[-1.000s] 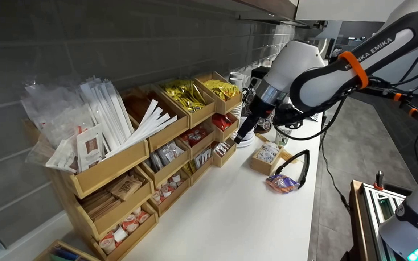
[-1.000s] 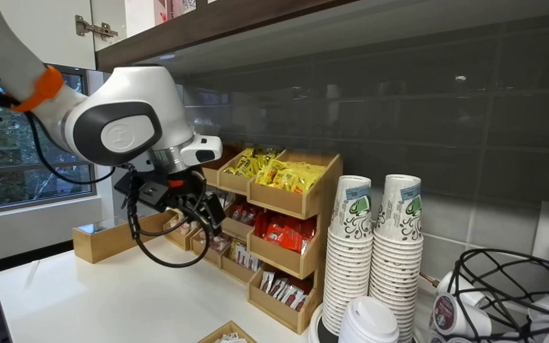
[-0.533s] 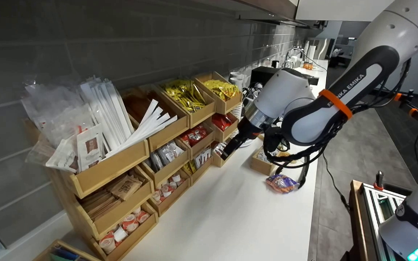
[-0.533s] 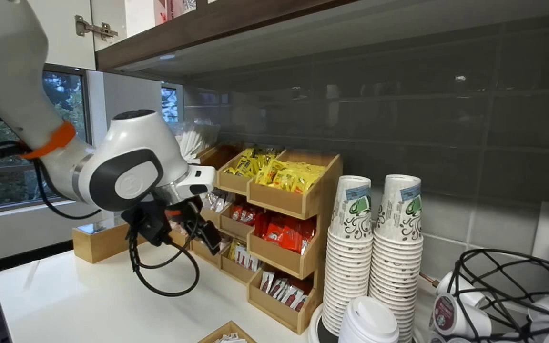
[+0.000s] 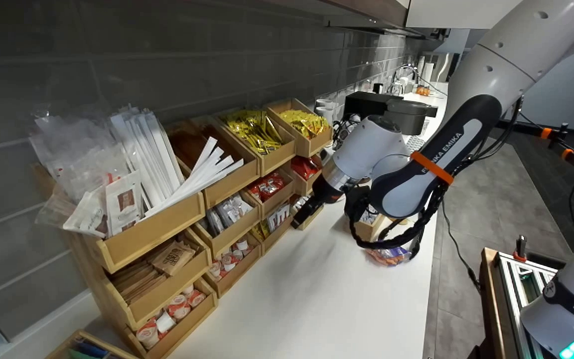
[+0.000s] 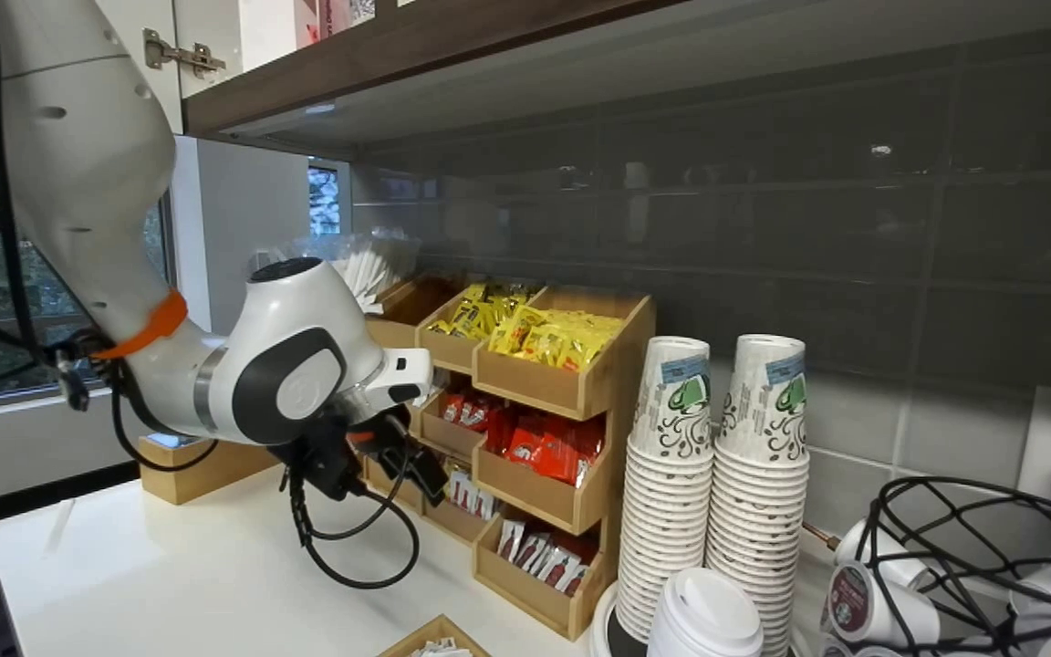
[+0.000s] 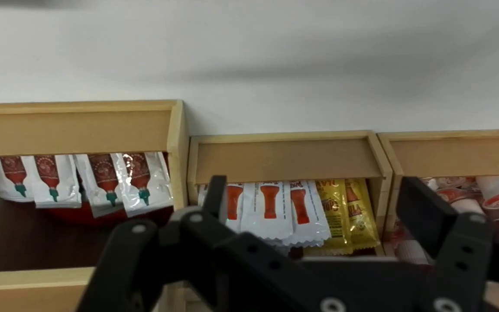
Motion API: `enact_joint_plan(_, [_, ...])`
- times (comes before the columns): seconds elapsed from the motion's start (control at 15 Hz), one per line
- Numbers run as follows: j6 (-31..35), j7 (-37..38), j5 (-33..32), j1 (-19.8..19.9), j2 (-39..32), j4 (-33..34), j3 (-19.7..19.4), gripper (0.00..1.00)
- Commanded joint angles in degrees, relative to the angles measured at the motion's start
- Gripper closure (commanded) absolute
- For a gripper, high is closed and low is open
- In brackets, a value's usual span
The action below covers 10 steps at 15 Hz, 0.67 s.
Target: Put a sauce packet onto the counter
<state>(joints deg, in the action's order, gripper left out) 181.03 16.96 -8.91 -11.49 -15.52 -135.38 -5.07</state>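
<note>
Sauce packets sit in the wooden rack's low bins. White packets with a red bottle [image 7: 271, 208] fill the middle bin in the wrist view, beside gold packets [image 7: 336, 212]. They show small in both exterior views [image 5: 278, 217] [image 6: 471, 497]. White packets with a dark red, green-tipped bottle [image 7: 104, 177] fill the bin to the left [image 6: 544, 557]. I cannot tell which is the task's packet. The white counter [image 5: 317, 304] runs along the rack [image 7: 275, 56] [image 6: 170, 575]. My gripper [image 7: 319, 199] is open and empty, its fingers either side of the middle bin [image 5: 297, 222] [image 6: 439, 493].
The tiered wooden rack [image 6: 539, 488] stands against the tiled wall. Creamer cups [image 7: 487, 195] lie in the bin on the right. A small wooden box [image 5: 366, 230] and a purple-orange bag [image 5: 389, 255] are on the counter. Cup stacks [image 6: 671, 484] stand beside the rack, under a cabinet [image 6: 416, 64].
My gripper has moved down and along the rack, toward the low bin with the white and gold packets. The bins' contents look unchanged.
</note>
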Motion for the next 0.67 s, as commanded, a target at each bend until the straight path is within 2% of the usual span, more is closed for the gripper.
enact_joint_plan(0.0, [2.1, 1.7, -1.0, -5.0, -5.8, 5.0, -4.0, 0.00])
enact_joint_plan(0.33, [2.0, 1.7, -0.3, -9.6, -10.7, 9.9, -6.9, 0.00])
enact_joint_plan(0.6, [2.3, 2.3, -0.3, -14.2, -14.2, 13.1, -11.7, 0.00])
